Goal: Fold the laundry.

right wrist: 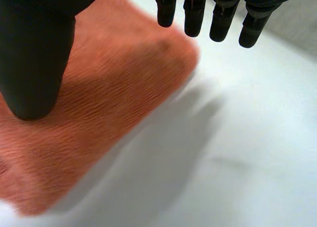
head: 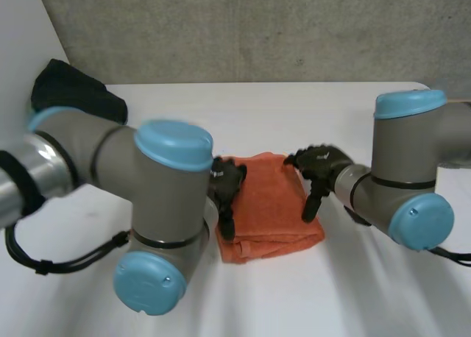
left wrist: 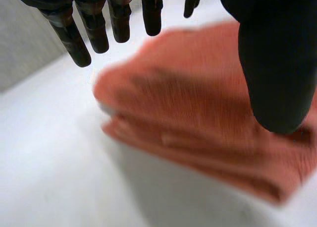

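The orange towel (head: pixel 268 204) lay folded mid-table (head: pixel 294 109). The left hand (head: pixel 227 186) hung at its nine o'clock edge and the right hand (head: pixel 318 168) at three, fingers straight, grasping nothing. The fold looked done; the next move was likely gathering up the towel with both hands.

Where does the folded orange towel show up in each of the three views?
Head view: orange towel mid-table, between the left hand and the right hand.
Left wrist view: towel under the left hand, its thumb over it.
Right wrist view: towel under the right hand thumb, a corner by its fingertips.
Shared landmark: the white table.
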Motion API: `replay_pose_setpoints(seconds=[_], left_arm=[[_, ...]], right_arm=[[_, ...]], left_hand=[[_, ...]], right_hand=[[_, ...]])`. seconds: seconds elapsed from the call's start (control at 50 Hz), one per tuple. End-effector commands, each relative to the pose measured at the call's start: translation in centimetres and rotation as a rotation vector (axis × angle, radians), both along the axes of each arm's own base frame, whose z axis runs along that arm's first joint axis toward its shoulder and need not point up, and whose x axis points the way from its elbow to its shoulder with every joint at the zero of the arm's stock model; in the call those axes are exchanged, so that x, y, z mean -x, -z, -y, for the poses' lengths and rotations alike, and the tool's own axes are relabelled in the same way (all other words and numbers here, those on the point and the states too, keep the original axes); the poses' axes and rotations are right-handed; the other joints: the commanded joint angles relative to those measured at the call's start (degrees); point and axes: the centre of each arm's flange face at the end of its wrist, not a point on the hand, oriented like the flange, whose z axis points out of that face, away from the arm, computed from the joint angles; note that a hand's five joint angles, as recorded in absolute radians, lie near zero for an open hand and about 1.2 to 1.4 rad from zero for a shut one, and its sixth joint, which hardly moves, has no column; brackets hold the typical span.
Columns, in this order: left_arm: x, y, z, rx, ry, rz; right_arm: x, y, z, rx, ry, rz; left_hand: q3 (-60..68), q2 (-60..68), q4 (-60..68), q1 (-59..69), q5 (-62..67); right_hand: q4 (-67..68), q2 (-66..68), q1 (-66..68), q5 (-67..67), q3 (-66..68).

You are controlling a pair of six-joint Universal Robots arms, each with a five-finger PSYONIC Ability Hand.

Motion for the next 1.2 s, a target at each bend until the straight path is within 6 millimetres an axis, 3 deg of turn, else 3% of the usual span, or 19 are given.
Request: replay_pose_setpoints(seconds=[0.02,0.14,0.26,0.38,0.52,0.74,0.78,0.8,0.86,0.92,1.0,1.02,1.08,1.16,1.2], left_arm=[[-0.6,-7.0,1.1,0.14,0.014,-0.161],[-1.0,-10.5,2.5,0.23,0.114,-0.287],[-0.3,-12.7,1.4,0.229,0.406,-0.376],[0.0,-12.9,0.4,0.181,0.597,-0.41],[-0.1,-12.6,-0.2,0.164,0.606,-0.406],[-0.2,-12.4,-0.5,0.155,0.607,-0.405],[-0.2,-12.3,-0.6,0.152,0.605,-0.404],[-0.2,-12.3,-0.6,0.151,0.605,-0.405],[-0.2,-12.3,-0.6,0.149,0.605,-0.404],[-0.3,-12.8,-0.6,0.164,0.605,-0.409],[-0.5,-13.4,-0.8,0.184,0.606,-0.415],[-0.5,-13.6,-0.8,0.187,0.607,-0.418],[-0.6,-14.4,-0.9,0.211,0.61,-0.425],[-0.8,-15.6,-1.3,0.251,0.615,-0.44],[-0.9,-16.3,-1.3,0.277,0.617,-0.454]], right_arm=[[-0.2,-3.8,-3.4,0.28,-0.071,-0.013],[-1.4,-0.8,-9.4,0.357,-0.226,-0.065],[-0.5,2.7,-11.9,0.322,-0.257,-0.083],[-0.8,5.2,-11.3,0.375,-0.238,-0.055],[-1.6,6.3,-9.6,0.455,-0.197,-0.032],[-2.7,6.5,-7.6,0.495,-0.185,-0.013],[-2.9,6.6,-7.3,0.495,-0.19,-0.009],[-3.1,6.4,-7.2,0.504,-0.19,0.003],[-3.5,5.5,-6.8,0.525,-0.191,0.03],[-3.9,4.8,-6.4,0.547,-0.199,0.051],[-4.3,3.0,-4.3,0.595,-0.17,0.097],[-4.0,1.8,-2.8,0.625,-0.136,0.116],[-3.3,-0.6,-0.8,0.682,-0.084,0.152],[-0.5,-7.4,4.0,0.833,0.044,0.248],[1.1,-9.2,5.9,0.874,0.098,0.273]], left_hand=[[-1.0,-0.95,-0.55,0.41,-1.7],[-1.0,-0.95,-0.55,0.41,-1.7],[-0.67,-0.61,-0.21,0.75,-1.36],[-0.33,-0.27,0.12,1.09,-1.02],[-0.33,-0.27,0.12,1.09,-1.02],[-0.33,-0.27,0.12,1.09,-1.02],[-0.33,-0.27,0.12,1.09,-1.02],[-0.33,-0.27,0.12,1.09,-1.02],[-0.33,-0.27,0.12,1.09,-1.02],[-0.33,-0.27,0.12,1.09,-1.02],[-0.33,-0.27,0.12,1.09,-1.02],[-0.33,-0.27,0.12,1.09,-1.02],[-0.33,-0.27,0.12,1.09,-1.02],[-0.33,-0.27,0.12,1.09,-1.02],[-0.33,-0.27,0.12,1.09,-1.02]], right_hand=[[-1.97,-1.28,-1.71,-2.63,-1.87],[-1.97,-1.28,-1.71,-2.63,-1.87],[-1.97,-1.28,-1.71,-2.63,-1.87],[-1.97,-1.28,-1.71,-2.63,-1.87],[-1.97,-1.28,-1.71,-2.63,-1.87],[-1.91,-1.22,-1.65,-2.57,-1.81],[13.53,14.21,13.79,12.86,13.62],[32.08,32.76,32.33,31.41,32.17],[67.93,68.62,68.19,67.27,68.03],[68.03,68.72,68.29,67.37,68.13],[68.03,68.72,68.29,67.37,68.13],[68.03,68.72,68.29,67.37,68.13],[68.03,68.72,68.29,67.37,68.13],[68.03,68.72,68.29,67.37,68.13],[68.03,68.72,68.29,67.37,68.13]])
